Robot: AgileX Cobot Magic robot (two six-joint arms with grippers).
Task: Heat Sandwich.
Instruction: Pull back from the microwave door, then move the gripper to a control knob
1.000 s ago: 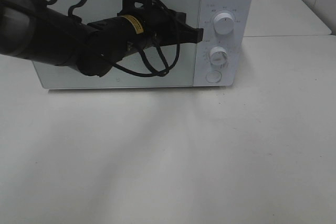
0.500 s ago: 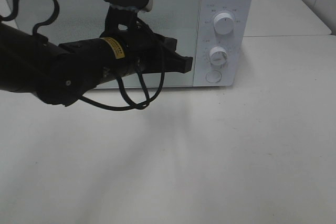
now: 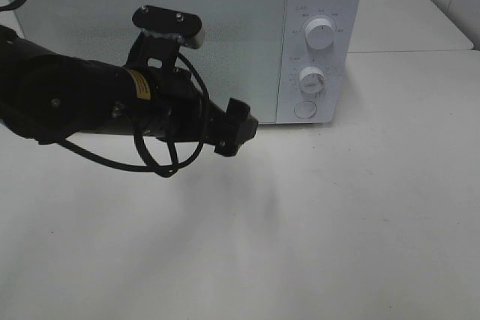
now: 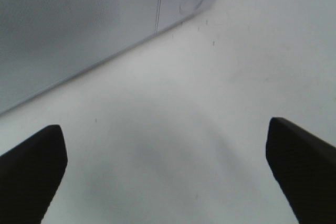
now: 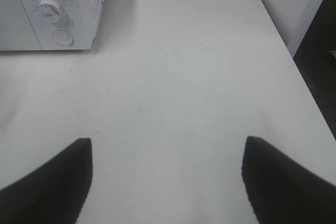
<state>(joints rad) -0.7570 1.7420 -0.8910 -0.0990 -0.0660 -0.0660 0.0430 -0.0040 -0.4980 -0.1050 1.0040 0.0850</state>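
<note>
The white tabletop (image 3: 345,222) lies smooth and matte in front of the microwave (image 3: 225,43), with broad open room out to its right edge (image 5: 294,72), where a dark floor begins. A seam behind the oven marks what may be a second table.

The microwave is a white box with a speckled, frosted door panel, and the door is shut flush. Its control strip carries an upper dial (image 3: 321,35), a lower dial (image 3: 311,79) and a round button (image 3: 304,109). The grey print around the dials is too small to read.

The left gripper (image 3: 237,128) hangs just off the door's lower front, above the table, its black fingers (image 4: 31,174) spread wide and empty. A yellow label (image 3: 138,85) on that arm is illegible. A black cable (image 3: 161,164) loops beneath it.

The right gripper (image 5: 165,182) is also splayed wide and holds nothing over bare table.

The sandwich shows in no view. The frosted door hides the oven's inside.
</note>
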